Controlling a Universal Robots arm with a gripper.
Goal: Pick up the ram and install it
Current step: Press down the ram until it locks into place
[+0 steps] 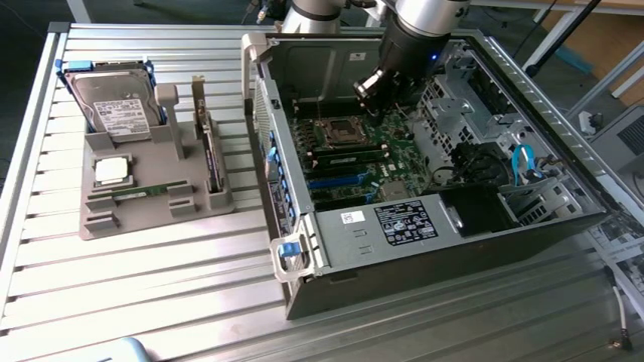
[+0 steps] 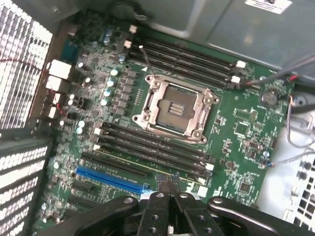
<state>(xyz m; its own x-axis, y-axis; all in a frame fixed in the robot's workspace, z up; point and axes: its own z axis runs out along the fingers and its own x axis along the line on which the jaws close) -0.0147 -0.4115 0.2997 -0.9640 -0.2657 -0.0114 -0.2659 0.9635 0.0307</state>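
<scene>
One ram, a thin green stick, lies in the grey holder tray on the exterior view's left. A second ram sits along a slot on the motherboard, beside the empty processor socket. In the wrist view this ram shows as a thin light edge in the slot closest to my fingertips. My gripper hangs inside the open computer case, above the board. Its fingers are shut together in the wrist view, with nothing between them, just above the seated stick.
The tray also holds a hard drive, a square silver processor and an upright dark expansion card. Case walls, a drive cage and blue cables crowd the board. A blue slot lies beside the memory slots.
</scene>
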